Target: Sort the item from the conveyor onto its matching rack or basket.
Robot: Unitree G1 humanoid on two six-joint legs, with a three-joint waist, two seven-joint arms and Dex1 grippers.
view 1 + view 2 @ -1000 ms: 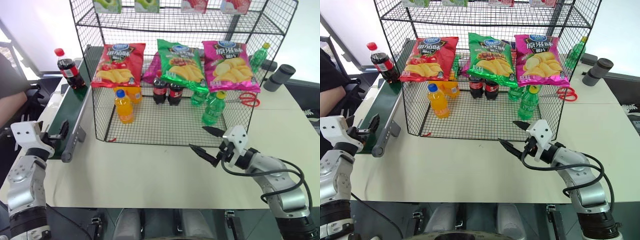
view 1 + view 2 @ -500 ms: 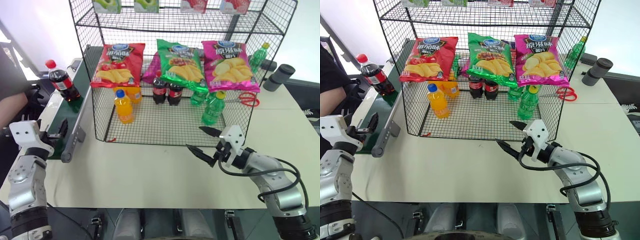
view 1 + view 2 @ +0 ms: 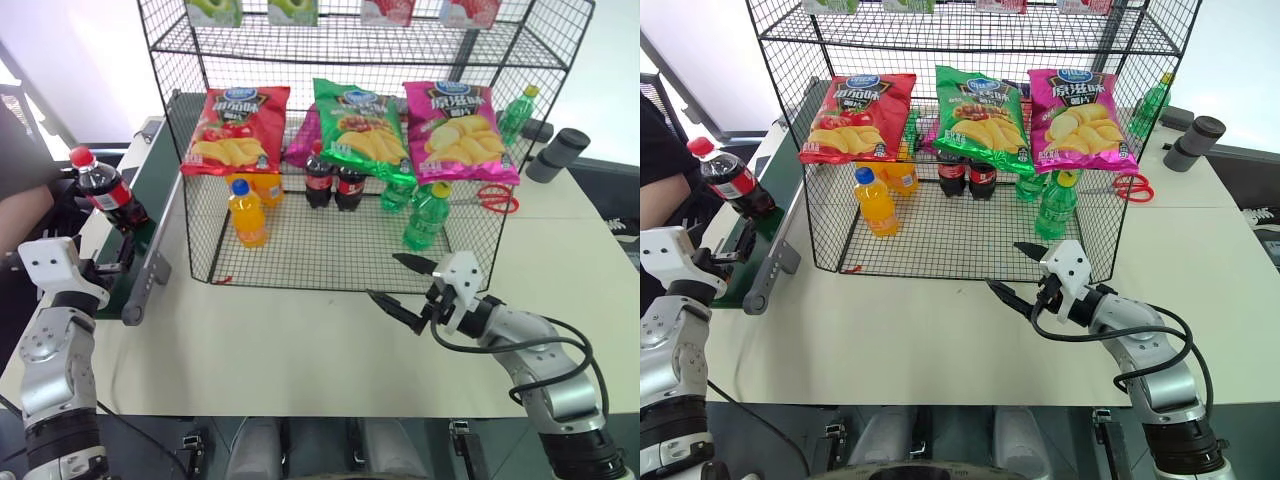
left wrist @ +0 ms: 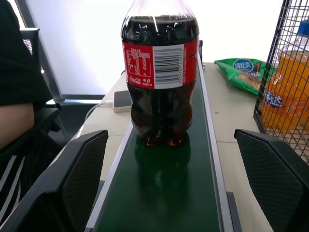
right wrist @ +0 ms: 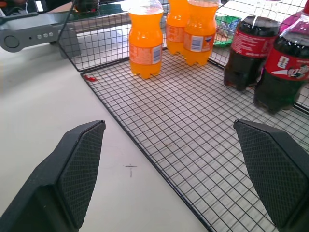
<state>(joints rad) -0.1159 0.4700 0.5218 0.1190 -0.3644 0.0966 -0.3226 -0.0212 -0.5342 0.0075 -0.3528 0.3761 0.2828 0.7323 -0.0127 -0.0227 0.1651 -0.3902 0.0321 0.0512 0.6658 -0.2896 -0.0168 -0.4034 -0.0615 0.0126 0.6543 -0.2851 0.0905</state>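
Pale tabletop [image 3: 300,350] w/ bright white backdrop behind. Far left: a person's arm [image 3: 22,215] in dark sleeve at the edge. Left gripper [image 3: 112,268] sits at the near end of the conveyor [image 3: 148,215], fingers wide apart, nothing between them. Cola bottle [image 3: 100,190] stands upright on the green belt just beyond that gripper, red cap up; in left wrist view it's centred between the two fingers, not touched. Next, black wire rack [image 3: 350,150] w/ red, green, pink crisp bags across front; orange bottles [image 3: 248,212], cola bottles, green bottles on its bottom tier. Right gripper [image 3: 402,283] hovers over table just before rack's front edge, jaws spread, empty. Red scissors [image 3: 492,198] behind rack, right.
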